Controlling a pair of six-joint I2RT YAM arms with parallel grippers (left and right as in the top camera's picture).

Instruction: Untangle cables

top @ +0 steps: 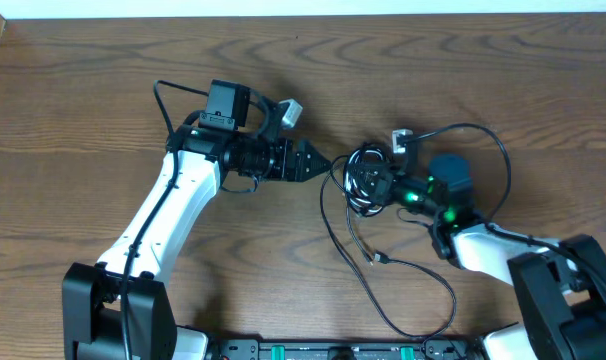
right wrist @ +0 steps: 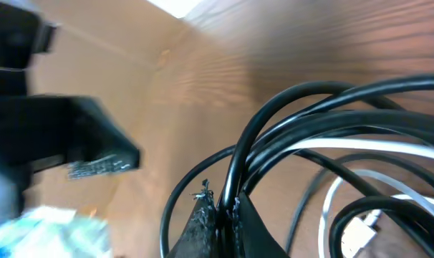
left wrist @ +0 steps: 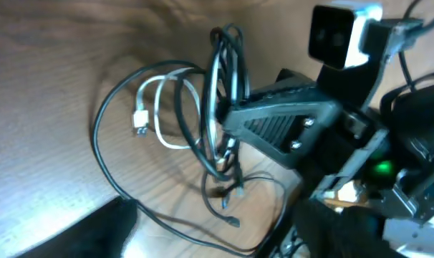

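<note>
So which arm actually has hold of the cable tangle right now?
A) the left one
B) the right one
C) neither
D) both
B: the right gripper is pinched shut on black strands of the cables, while the left gripper is open with nothing between its fingers.

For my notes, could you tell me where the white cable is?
In the left wrist view, the white cable loops just left of the black bundle.

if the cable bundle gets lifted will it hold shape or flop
Probably floppy: the cable bundle is thin cords in loose loops, so it should sag from the right gripper. Likely light. Its trailing tails may drag and snag.
</note>
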